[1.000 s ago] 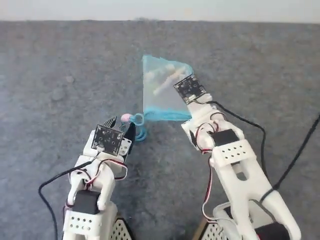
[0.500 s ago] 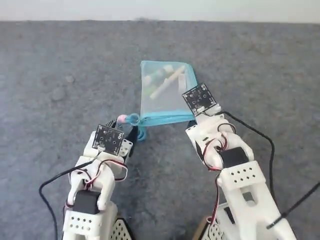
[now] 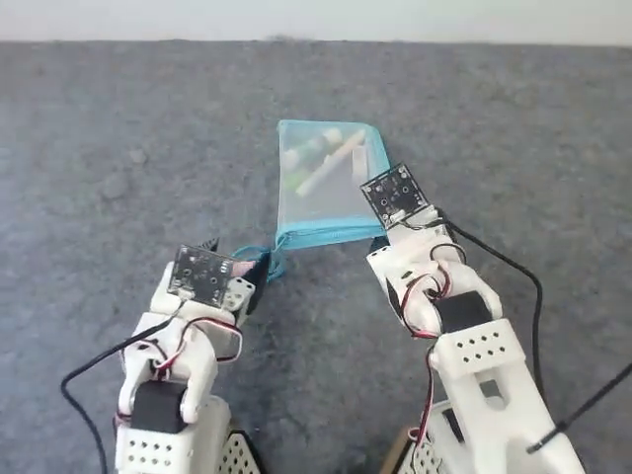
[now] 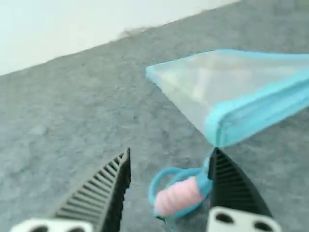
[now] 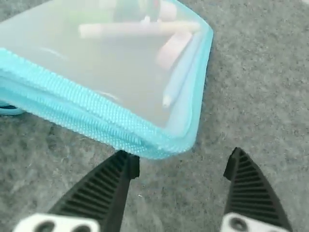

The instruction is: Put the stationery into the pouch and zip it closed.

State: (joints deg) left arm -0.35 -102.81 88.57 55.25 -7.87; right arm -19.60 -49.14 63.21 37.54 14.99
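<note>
Left gripper (image 4: 171, 157): fingers spread, gripping nothing. A pink zip pull (image 4: 176, 198) on a blue loop (image 4: 166, 176) lies between them, close against one finger; I cannot tell whether it touches. From above, the left gripper (image 3: 247, 265) sits at the near left corner of the pouch (image 3: 321, 188), with the blue loop (image 3: 275, 262) just beside its tip. The pink pull is hard to make out there.

Right gripper (image 5: 182, 158): fingers wide apart, holding nothing. The near right corner of the pouch (image 5: 111, 72) lies just ahead of the gap, not between the fingers. In the high view a black camera board (image 3: 395, 193) sits over this gripper, at the pouch's right edge.

The pouch is clear plastic with blue trim and lies on the grey table (image 3: 99, 148) with its near edge raised, between the two arms and a little beyond them.

The stationery (image 3: 326, 163) is inside.
- The right wrist view separates a pale stick (image 5: 140, 29), a pink eraser-like block (image 5: 171, 48) and a light blue pen (image 5: 181, 77).
- From above they read as a loose cluster.
- In the left wrist view they are faint shapes through the pouch (image 4: 227, 92).

The zipper (image 5: 87, 113) looks shut along the stretch seen from the right wrist. The pull end is cut off there.

Any print on the stationery is too blurred through the plastic to read, and the board markings are too small.
</note>
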